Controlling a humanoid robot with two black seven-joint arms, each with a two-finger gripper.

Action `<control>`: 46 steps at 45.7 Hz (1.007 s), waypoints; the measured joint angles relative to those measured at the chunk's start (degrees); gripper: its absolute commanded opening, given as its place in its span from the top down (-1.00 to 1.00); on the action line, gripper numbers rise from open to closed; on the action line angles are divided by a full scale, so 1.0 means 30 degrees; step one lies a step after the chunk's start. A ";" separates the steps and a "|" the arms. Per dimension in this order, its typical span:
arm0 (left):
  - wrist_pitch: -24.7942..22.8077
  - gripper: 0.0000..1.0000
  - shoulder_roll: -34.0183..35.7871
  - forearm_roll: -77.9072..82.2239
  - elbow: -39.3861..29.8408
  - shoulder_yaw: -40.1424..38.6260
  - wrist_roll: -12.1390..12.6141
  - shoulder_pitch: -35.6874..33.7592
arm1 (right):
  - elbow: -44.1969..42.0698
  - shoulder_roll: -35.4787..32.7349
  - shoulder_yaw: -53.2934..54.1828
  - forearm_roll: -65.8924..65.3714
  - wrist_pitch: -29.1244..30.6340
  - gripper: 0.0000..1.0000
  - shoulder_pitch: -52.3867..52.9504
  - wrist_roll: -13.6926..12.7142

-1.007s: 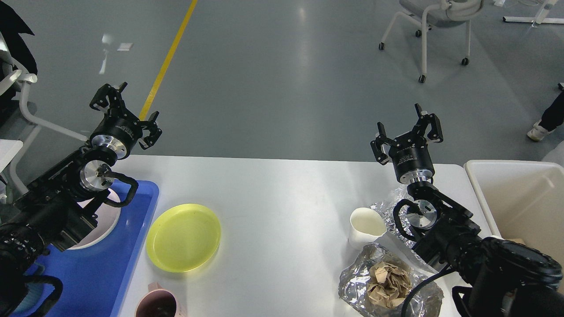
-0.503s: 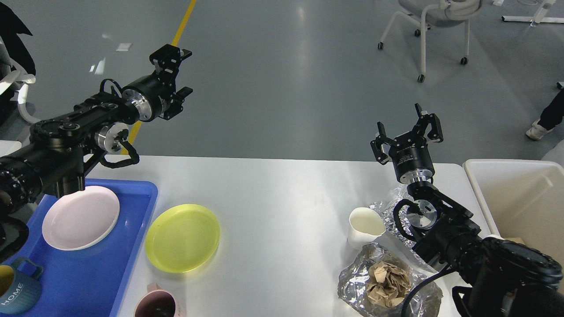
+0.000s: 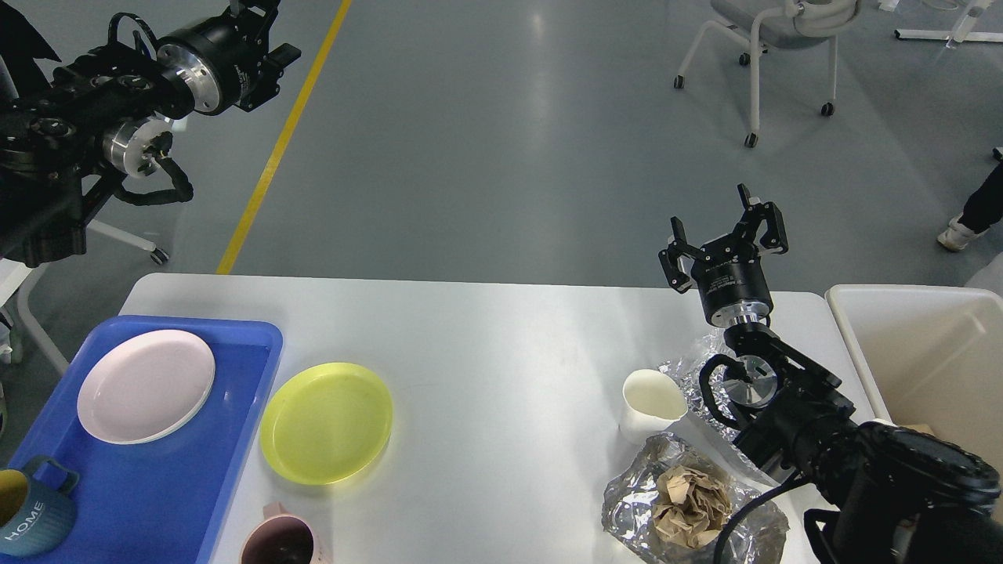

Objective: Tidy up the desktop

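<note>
The white desktop (image 3: 501, 345) holds a yellow plate (image 3: 326, 423), a pink cup (image 3: 278, 542) at the front edge, a white paper cup (image 3: 650, 401) and crumpled foil holding brown paper (image 3: 689, 501). A blue tray (image 3: 196, 486) at the left holds a pink plate (image 3: 146, 385) and a blue mug (image 3: 31, 517). My left gripper (image 3: 270, 27) is high above the floor beyond the table's far left, open and empty, partly cut by the top edge. My right gripper (image 3: 725, 227) is open and empty above the far right edge, behind the paper cup.
A cream-white bin (image 3: 925, 352) stands off the table's right end. More foil (image 3: 689, 362) lies under my right arm. A wheeled chair (image 3: 772, 47) and a yellow floor line (image 3: 274, 149) lie beyond the table. A person's foot (image 3: 957, 233) is at far right.
My left arm has risen and swung up to the left, off the blue tray, uncovering the pink plate and the blue mug. The right arm has not moved.
</note>
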 measured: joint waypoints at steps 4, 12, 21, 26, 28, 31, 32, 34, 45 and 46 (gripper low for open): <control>-0.0022 -0.95 -0.0027 0.0478 -0.0024 0.1419 0.0000 -0.0285 | 0.0000 -0.0001 0.0000 -0.0001 0.0000 -1.00 0.0000 0.0000; -0.0627 -0.95 -0.0265 0.0872 -0.0099 0.6563 -0.0003 -0.1610 | 0.0000 0.0000 0.0000 0.0000 0.0000 -1.00 0.0000 0.0000; -0.3170 -0.95 -0.0295 0.0885 -0.0350 1.0704 -0.0034 -0.3679 | 0.0000 0.0000 0.0019 0.0000 0.0000 -1.00 0.0024 0.0000; -0.5205 -0.95 -0.0297 0.0885 -0.0839 1.3225 -0.0036 -0.4330 | 0.0000 0.0022 0.0025 0.0000 0.0000 -1.00 0.0027 0.0000; -0.5792 -0.95 -0.0310 0.0885 -0.1398 1.4501 -0.0035 -0.4550 | 0.0002 0.0026 0.0026 0.0000 0.0000 -1.00 0.0029 0.0000; -0.6472 -0.95 -0.0412 0.0885 -0.3105 1.7117 -0.0035 -0.5165 | 0.0020 0.0025 0.0023 -0.0001 0.0000 -1.00 0.0033 0.0000; -0.6629 -0.95 -0.0484 0.0884 -0.3786 1.7935 -0.0035 -0.5407 | 0.0020 0.0022 0.0020 0.0000 0.0000 -1.00 0.0033 0.0000; -0.6892 -0.95 -0.0646 0.0872 -0.5273 1.9531 -0.0035 -0.5971 | 0.0028 0.0022 0.0017 0.0000 0.0000 -1.00 0.0034 0.0000; -0.7172 -0.95 -0.1109 0.0825 -0.8256 2.1815 -0.0035 -0.7641 | 0.0023 0.0020 -0.0001 0.0000 0.0000 -1.00 0.0035 0.0000; -0.7172 -0.95 -0.1184 0.0825 -0.8289 2.1821 -0.0037 -0.7735 | 0.0023 0.0020 -0.0002 0.0000 0.0000 -1.00 0.0035 0.0000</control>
